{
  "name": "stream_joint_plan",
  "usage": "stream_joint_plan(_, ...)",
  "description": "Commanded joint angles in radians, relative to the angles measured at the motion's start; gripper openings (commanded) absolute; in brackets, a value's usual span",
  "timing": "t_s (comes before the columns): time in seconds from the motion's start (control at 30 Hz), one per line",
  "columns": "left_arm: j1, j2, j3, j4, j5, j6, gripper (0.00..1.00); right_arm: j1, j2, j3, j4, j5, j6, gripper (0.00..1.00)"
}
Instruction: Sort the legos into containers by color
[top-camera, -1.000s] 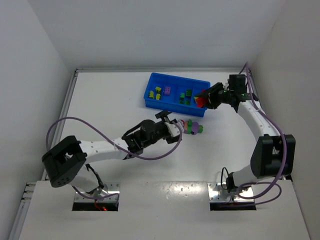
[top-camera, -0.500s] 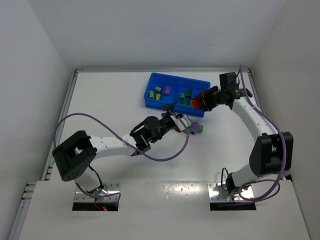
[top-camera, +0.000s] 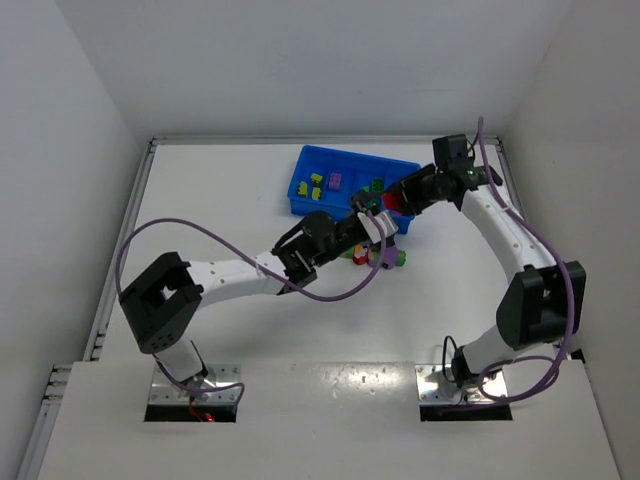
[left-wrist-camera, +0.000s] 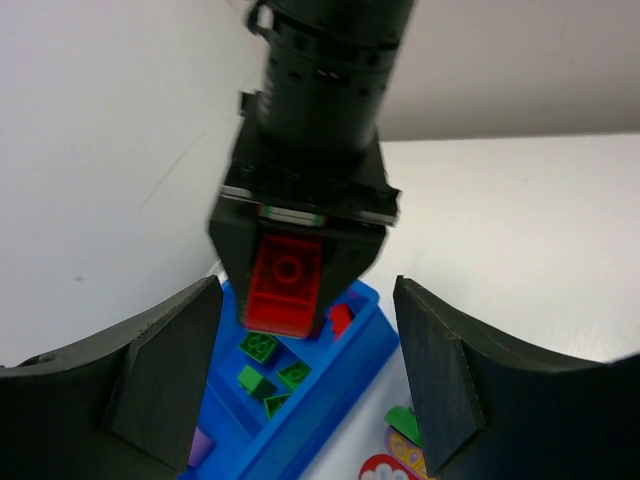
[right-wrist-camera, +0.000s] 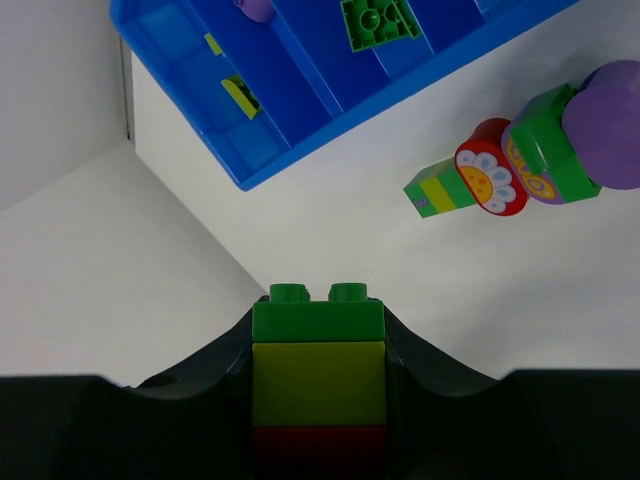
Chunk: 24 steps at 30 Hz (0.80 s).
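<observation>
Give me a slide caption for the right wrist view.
Right gripper shut on a green-yellow-red lego stack, with the blue tray and unsorted legos on the table ahead.

The blue tray (top-camera: 350, 160) is hidden at its right end by the left gripper (top-camera: 377, 224) and right gripper (top-camera: 399, 201) in the top view; its bricks (top-camera: 316, 184) are small but can be told apart. The green-yellow-red lego stack is cut off by the right wrist view's lower edge.

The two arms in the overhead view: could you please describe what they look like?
Both the left arm and the right arm have white links with boxy black joints. A purple cable loops along each, and each stands on a silver base plate. The left gripper and right gripper are black.
</observation>
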Motion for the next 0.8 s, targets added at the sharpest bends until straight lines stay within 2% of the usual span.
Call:
stream_joint_plan(0.0, 0.008, 0.007, 0.041, -0.002, 0.078, -0.006, 0.75, 0.008, 0.01, 0.052, -0.019, 0.024, 0.025, 0.0)
stream_joint_plan(0.3, 0.017, 0.045, 0.05, -0.011, 0.032, 0.05, 0.66, 0.028, 0.01, 0.052, -0.019, 0.033, 0.014, 0.0)
stream_joint_plan(0.47, 0.017, 0.067, 0.06, -0.011, -0.026, 0.083, 0.66, 0.048, 0.001, 0.052, -0.01, 0.033, 0.005, 0.0)
stream_joint_plan(0.77, 0.046, 0.077, 0.069, -0.011, -0.035, 0.093, 0.65, 0.057, -0.017, 0.034, -0.01, 0.053, -0.014, 0.0)
